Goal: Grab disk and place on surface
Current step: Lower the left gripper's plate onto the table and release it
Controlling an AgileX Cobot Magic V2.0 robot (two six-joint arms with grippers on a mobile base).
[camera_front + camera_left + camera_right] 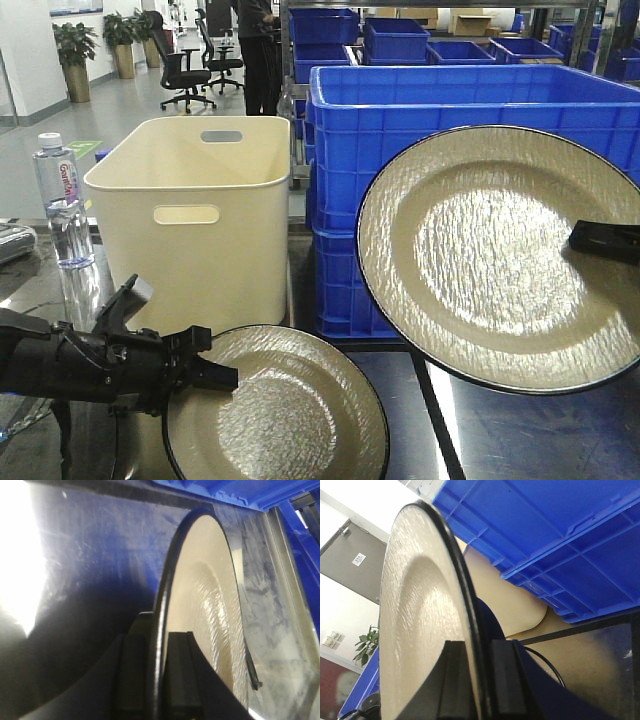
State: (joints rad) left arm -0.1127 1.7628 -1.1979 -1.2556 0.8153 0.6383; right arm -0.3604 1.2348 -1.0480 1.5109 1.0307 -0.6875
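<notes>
Left fingers [131,680] pinching left disk [200,630] at rim, right fingers [505,680] pinching right disk [415,620] likewise; stiff, glossy, likely slippery, breakable.

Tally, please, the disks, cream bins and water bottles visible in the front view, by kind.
Disks: 2, the lower disk and the raised disk
Bins: 1, the cream bin
Bottles: 1, the water bottle
Total: 4

Right gripper [598,241] is running off the frame edge, arm unseen. Raised disk [490,250] in it is getting clipped there too. Lower disk [290,420] in left gripper [212,374] is getting cut below. Glare [20,570] is washing out part of the tabletop.
</notes>
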